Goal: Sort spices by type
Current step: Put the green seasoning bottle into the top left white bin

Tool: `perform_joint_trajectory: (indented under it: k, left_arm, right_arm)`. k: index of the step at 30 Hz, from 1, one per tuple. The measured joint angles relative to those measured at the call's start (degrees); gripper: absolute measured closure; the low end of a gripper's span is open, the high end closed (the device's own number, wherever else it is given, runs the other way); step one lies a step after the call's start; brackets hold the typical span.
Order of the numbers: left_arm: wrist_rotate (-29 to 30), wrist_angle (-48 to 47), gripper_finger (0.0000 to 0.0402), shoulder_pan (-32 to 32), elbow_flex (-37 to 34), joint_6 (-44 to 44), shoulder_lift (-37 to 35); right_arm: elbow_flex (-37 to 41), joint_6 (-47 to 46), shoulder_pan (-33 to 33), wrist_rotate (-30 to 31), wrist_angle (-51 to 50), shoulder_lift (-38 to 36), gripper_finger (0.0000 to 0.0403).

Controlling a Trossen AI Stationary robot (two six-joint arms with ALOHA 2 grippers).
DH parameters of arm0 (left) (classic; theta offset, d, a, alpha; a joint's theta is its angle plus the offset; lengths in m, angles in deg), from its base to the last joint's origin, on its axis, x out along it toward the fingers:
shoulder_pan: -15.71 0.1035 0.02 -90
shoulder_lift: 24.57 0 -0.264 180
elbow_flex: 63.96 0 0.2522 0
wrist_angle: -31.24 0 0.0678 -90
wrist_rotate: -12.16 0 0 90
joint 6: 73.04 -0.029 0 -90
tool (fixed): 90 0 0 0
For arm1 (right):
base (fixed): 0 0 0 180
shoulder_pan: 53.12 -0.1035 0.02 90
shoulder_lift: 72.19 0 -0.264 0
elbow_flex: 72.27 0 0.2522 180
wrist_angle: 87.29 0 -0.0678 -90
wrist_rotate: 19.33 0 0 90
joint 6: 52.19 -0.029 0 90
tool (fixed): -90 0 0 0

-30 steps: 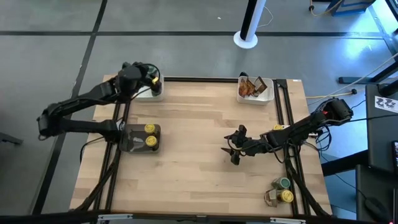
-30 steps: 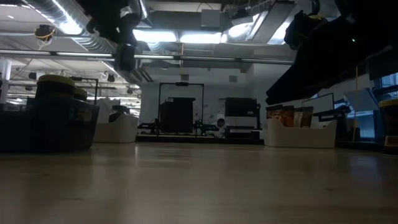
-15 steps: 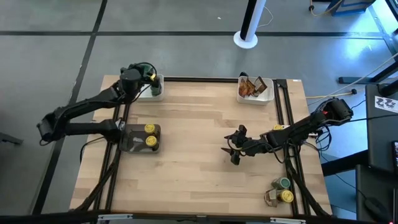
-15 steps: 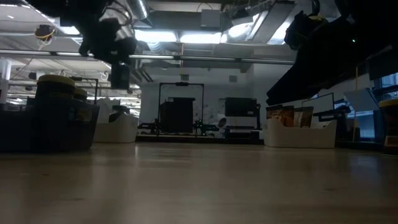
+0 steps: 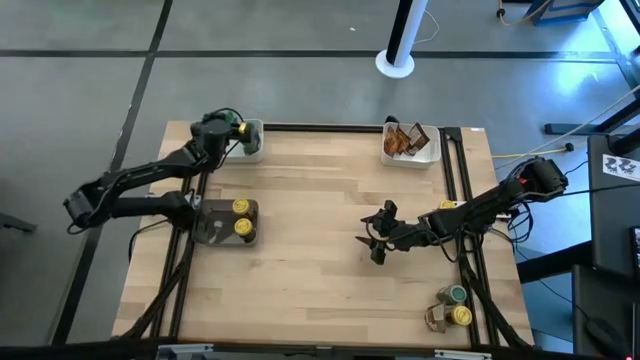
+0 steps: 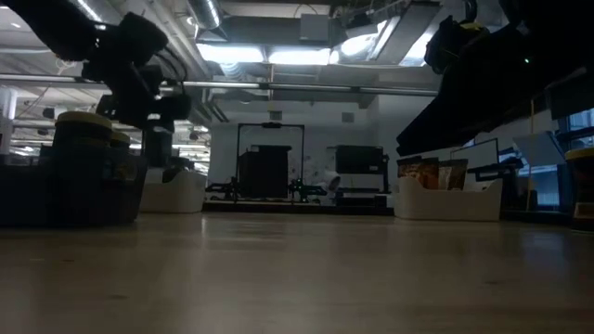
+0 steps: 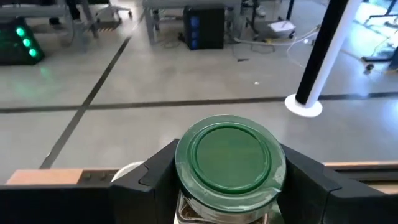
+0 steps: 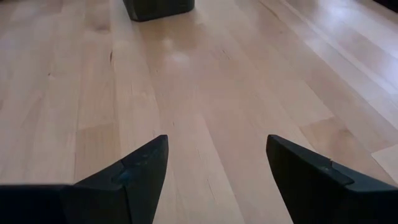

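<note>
Left claw (image 7: 227,186) grips a green-lidded jar (image 7: 229,152) between both fingers, the lid facing up, as the left wrist view shows. In the high view the left claw (image 5: 232,130) hangs over the white tray (image 5: 250,150) at the far left corner of the worktop (image 5: 310,250). This tray appears to be the destination for green-lidded jars; whether other jars already sit in it cannot be told.

Current step, by judgement: placing the held jar into the white tray. The next move calls for a straight descent inside the tray walls, then a release, then a vertical lift clear of the lid.

Right claw (image 8: 214,165) hovers with its fingers spread and holding nothing, low over bare boards right of centre (image 5: 378,240).

Other task items: two yellow-lidded jars (image 5: 240,217) stand in the dark tray (image 5: 210,228) at the left edge. Brown-orange packets (image 5: 402,140) fill a second white tray (image 5: 425,157) at the far right. One green-lidded jar (image 5: 456,295) and one yellow-lidded jar (image 5: 461,315) remain at the near right corner, beside the rail, still unsorted.

Clearances: the target tray sits against the far edge and the black frame rail, so room for sideways error is small. The worktop centre offers open room for both arms.
</note>
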Motion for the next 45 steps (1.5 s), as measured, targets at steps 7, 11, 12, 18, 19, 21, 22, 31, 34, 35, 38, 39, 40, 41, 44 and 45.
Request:
perform_joint_trajectory:
  k: [7,11,12,18,19,21,22,31,34,35,38,39,40,41,44,45]
  left_arm:
    - [-0.02,0.07,0.0206,2.19,-0.76,4.41,4.53]
    - [-0.45,-0.1,0.0206,3.08,-0.77,5.89,7.68]
    - [-1.04,-0.1,0.0207,3.32,-0.76,7.13,8.53]
    - [-4.39,2.53,0.0204,4.08,-0.75,9.88,13.86]
    - [-4.42,3.07,0.0202,4.08,-0.72,10.23,14.57]
    - [-4.4,3.58,0.0198,4.08,-0.6,10.38,15.55]
    - [-4.32,3.52,0.0197,4.08,-0.59,10.51,15.82]
    - [-4.56,2.31,0.0191,4.06,-0.6,6.5,14.02]
    - [-5.01,0.23,0.019,4.04,-0.54,3.77,12.57]
    - [-5.26,0.3,0.019,4.04,-0.54,3.55,11.84]
    - [-5.75,0.09,0.019,4.38,-0.32,2.74,10.65]
    - [-6.03,-0.57,0.019,4.52,-0.35,2.65,10.65]
    - [-6.48,-1.16,0.019,4.7,-0.37,2.81,10.65]
    - [-7.2,-1.15,0.0189,5.06,-0.39,3.38,10.65]
    - [-8.63,-1.05,0.0189,5.68,-0.37,4.26,10.65]
    - [-8.74,-0.94,0.0189,5.7,-0.37,4.0,10.65]
  right_arm:
    - [0.0,0.0,0.0,-0.02,0.04,0.0,0.0132]
    - [0.0,0.0,0.0,-0.01,0.04,0.0,0.0132]
    - [0.0,0.0,0.0,-0.02,0.04,0.0,0.0132]
    - [0.0,0.0,0.0,-0.02,0.06,0.0,0.0132]
    - [0.0,0.0,0.0,-0.02,0.05,0.0,0.0132]
    - [0.0,0.01,0.0,-0.01,0.06,0.0,0.0132]
    - [0.0,0.02,0.0,-0.02,0.06,0.0,0.0132]
    - [0.0,0.02,0.0,-0.02,0.04,0.0,0.0132]
    - [0.0,0.02,0.0,-0.02,0.04,0.0,0.0132]
    - [0.0,0.02,0.0,-0.02,0.04,0.0,0.0132]
    - [0.0,0.02,0.0,-0.02,0.06,0.0,0.0132]
    - [0.0,0.02,0.0,-0.02,0.06,0.0,0.0132]
    - [0.0,0.02,0.0,-0.02,0.04,0.0,0.0132]
    - [0.0,0.02,0.0,-0.02,0.06,0.0,0.0132]
    - [0.0,0.02,0.0,-0.02,0.06,0.0,0.0132]
    - [0.0,0.02,0.0,-0.02,0.06,0.0,0.0132]
